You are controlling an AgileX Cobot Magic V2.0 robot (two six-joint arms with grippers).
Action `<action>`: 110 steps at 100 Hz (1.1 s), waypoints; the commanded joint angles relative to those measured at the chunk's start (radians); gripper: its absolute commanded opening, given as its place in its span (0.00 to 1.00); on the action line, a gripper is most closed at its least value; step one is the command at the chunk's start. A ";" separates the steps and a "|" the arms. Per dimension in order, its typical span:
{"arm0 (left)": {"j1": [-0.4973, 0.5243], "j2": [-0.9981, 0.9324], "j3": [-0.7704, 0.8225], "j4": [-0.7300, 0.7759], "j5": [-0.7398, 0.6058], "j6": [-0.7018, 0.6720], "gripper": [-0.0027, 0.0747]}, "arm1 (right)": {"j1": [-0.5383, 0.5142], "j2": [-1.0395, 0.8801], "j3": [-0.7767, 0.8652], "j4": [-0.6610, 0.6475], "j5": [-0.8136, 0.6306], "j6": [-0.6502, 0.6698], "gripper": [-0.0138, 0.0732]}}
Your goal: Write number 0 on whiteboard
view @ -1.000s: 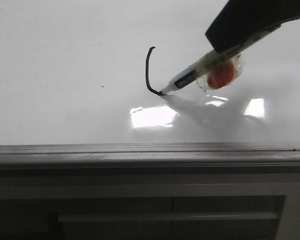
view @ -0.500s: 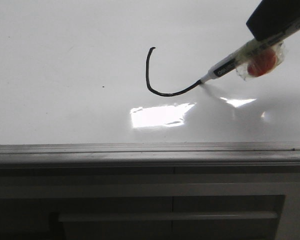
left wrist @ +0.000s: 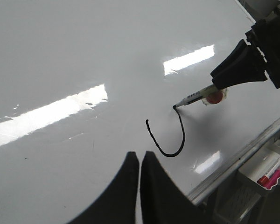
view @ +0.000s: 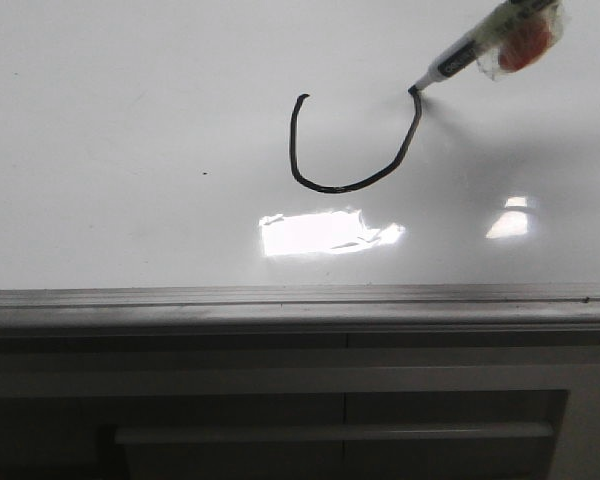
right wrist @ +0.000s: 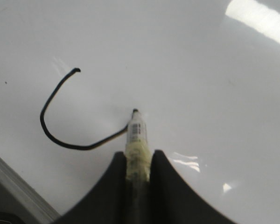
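The whiteboard [view: 130, 120] fills the front view, glossy white. On it the number 0 [view: 330, 189] stands as an open, U-shaped black line with its left side, bottom and right side drawn. My right gripper [right wrist: 138, 156] is shut on a white marker [right wrist: 136, 135] wrapped in yellowish tape. The marker's tip [view: 414, 90] touches the board at the top of the line's right side. A red piece in clear tape [view: 525, 45] hangs on the marker. My left gripper [left wrist: 139, 156] hovers over the board near the line [left wrist: 167, 154], shut and holding nothing.
A grey metal edge strip [view: 280, 300] runs along the board's near side. A tiny black speck [view: 204, 173] lies left of the line. Bright glare [view: 320, 232] sits below it. A tray with red and pink markers [left wrist: 270, 172] hangs past the board's edge.
The marker tip has travelled right along the bottom, then up and away. The line has grown from a left side with a hook into a U shape.
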 commanded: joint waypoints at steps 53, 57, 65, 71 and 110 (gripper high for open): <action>0.004 0.006 -0.026 -0.032 -0.066 -0.011 0.01 | 0.106 0.117 -0.043 -0.047 -0.075 0.002 0.10; 0.004 0.006 -0.026 -0.032 -0.066 -0.011 0.01 | 0.113 0.119 -0.043 -0.042 -0.075 0.002 0.10; 0.004 0.006 -0.026 -0.032 -0.066 -0.011 0.01 | 0.118 0.119 -0.043 -0.032 -0.073 0.002 0.10; 0.004 0.006 -0.026 -0.034 -0.066 -0.011 0.01 | 0.118 0.119 -0.043 -0.020 -0.069 0.002 0.10; 0.004 0.006 -0.026 -0.036 -0.064 -0.011 0.01 | 0.128 0.119 -0.043 0.008 -0.029 0.002 0.10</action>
